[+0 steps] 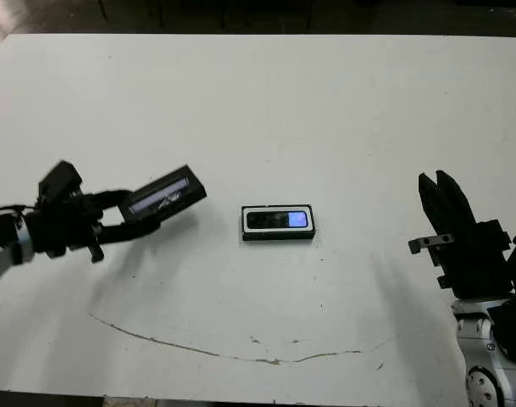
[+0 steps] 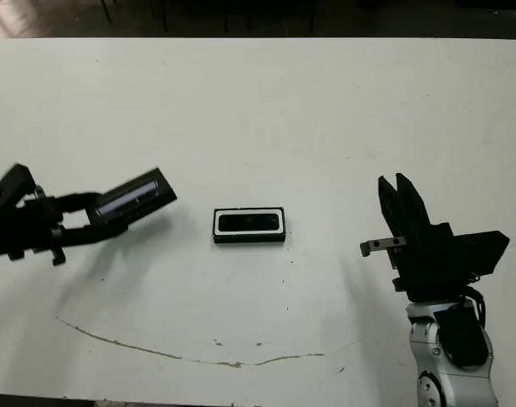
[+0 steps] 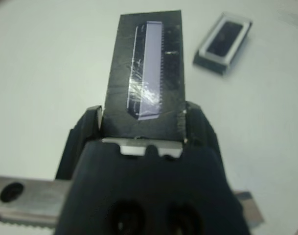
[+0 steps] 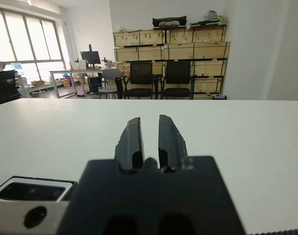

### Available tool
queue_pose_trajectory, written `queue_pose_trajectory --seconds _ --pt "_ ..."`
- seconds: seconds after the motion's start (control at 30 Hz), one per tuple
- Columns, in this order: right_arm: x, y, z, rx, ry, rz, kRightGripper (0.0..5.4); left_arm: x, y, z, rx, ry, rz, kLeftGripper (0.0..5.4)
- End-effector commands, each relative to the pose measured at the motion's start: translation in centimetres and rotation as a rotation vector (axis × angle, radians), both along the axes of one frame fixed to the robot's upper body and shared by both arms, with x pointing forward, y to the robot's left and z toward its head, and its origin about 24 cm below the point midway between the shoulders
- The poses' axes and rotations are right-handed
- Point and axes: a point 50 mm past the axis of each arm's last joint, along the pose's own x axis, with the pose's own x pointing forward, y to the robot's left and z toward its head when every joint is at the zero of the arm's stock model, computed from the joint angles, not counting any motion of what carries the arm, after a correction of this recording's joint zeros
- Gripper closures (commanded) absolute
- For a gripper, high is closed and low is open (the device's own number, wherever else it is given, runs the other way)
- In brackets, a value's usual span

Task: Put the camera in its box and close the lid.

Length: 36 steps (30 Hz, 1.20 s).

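Now the left tool (image 1: pixel 147 212), grasping the lid (image 1: pixel 164 194), should square it over the box (image 1: pixel 278 223) holding the camera (image 1: pixel 279 220); the right tool (image 1: pixel 444 191) idles nearly clenched, empty.

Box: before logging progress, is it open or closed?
Open. The box shows the camera inside; the left end effector holds the lid aside.

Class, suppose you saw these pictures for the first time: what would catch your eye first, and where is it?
First, the left gripper holding the lid tilted above the table, at the robot's left. Next, mid-table, the box with the camera inside, its screen glowing blue. The right gripper waits empty at the right.
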Motion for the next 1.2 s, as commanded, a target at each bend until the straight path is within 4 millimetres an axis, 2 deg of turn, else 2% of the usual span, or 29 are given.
queue_pose_trajectory --seconds 0.03,0.13,0.33,0.5,0.67,0.77,1.2 --pt "0.1 -0.1 -0.6 0.008 0.036 0.001 5.40 0.8 -0.9 1.9 0.001 0.034 -0.047 3.66" --pt "0.2 0.0 -0.6 0.016 0.049 0.003 5.40 2.0 -2.5 2.4 0.007 0.058 -0.111 3.66" --pt "0.0 0.1 -0.4 -0.005 0.047 -0.008 5.40 4.2 -6.0 1.4 0.063 0.122 -0.290 3.66" --pt "-0.1 0.1 -0.3 -0.007 0.055 -0.015 5.40 5.2 -9.0 1.0 0.207 0.111 -0.397 3.66" --pt "-0.1 0.0 -0.3 -0.003 0.060 -0.008 5.40 5.9 -11.0 -0.1 0.209 0.165 -0.468 3.66" --pt "-0.1 0.0 -0.3 -0.008 0.064 -0.014 5.40 6.1 -11.3 -0.7 0.221 0.166 -0.493 3.66" --pt "0.0 -0.2 -0.2 -0.013 0.061 -0.005 5.40 6.3 -10.0 -3.1 0.241 0.204 -0.477 3.66"
